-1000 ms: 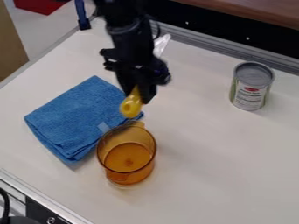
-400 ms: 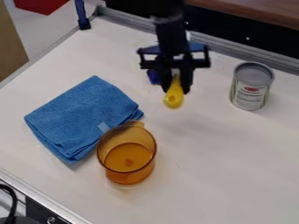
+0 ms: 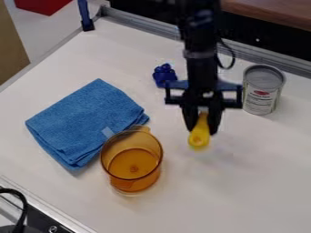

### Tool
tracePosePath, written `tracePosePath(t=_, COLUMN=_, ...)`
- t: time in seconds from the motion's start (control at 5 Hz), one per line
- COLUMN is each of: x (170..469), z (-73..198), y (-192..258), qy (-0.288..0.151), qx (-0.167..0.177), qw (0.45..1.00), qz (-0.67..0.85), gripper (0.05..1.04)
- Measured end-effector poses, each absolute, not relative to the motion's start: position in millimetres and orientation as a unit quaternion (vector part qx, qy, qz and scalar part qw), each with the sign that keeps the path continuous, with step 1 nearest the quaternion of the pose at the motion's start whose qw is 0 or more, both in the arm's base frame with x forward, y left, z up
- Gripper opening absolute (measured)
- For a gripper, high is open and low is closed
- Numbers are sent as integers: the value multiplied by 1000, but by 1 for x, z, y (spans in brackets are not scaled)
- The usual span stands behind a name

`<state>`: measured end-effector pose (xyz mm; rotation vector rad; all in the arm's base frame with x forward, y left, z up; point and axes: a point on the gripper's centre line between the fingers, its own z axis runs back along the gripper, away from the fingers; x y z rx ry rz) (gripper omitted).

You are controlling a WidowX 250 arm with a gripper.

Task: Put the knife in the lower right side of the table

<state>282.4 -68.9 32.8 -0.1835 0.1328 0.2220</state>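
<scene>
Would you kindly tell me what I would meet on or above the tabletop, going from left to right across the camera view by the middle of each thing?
Blue folded cloth, amber cup, small blue object, yellow knife held in the gripper, can.

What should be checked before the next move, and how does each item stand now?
1. Knife held in the end effector: ok.
2. Knife apart from the cup: ok, a gap lies between them.
3. Can upright: ok.
4. Knife at the lower right of the table: not ok, it is nearer the middle.
5. Blade direction: cannot tell.
6. Knife touching the table: cannot tell.
</scene>
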Motion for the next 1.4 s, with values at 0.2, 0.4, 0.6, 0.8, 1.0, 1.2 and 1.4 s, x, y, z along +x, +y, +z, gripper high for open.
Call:
tracePosePath(t=0.2, x=268, z=27, y=-87, qy=87, qx=-108, qw=983, qz=122, gripper=349)
tracePosePath(t=0.4, x=245, z=5, y=-96, qy=83, qx=-87, qw=987, qz=111, gripper=349)
tracePosePath(t=0.6, x=230, z=-9, y=-104, qy=97, qx=-93, qw=985, qz=105, gripper=349)
tracePosePath(t=0.8, x=224, z=-25, y=-103, qy=112, qx=-73, qw=987, qz=86, gripper=349)
tracePosePath(t=1.0, x=224, z=-27, y=-103, qy=112, qx=-64, qw=988, qz=87, gripper=358)
tracePosePath(t=1.2, x=223, z=-25, y=-100, qy=120, qx=-61, qw=988, qz=80, gripper=426)
tracePosePath(t=1.4, x=222, z=-20, y=-93, qy=132, qx=-65, qw=984, qz=96, gripper=717)
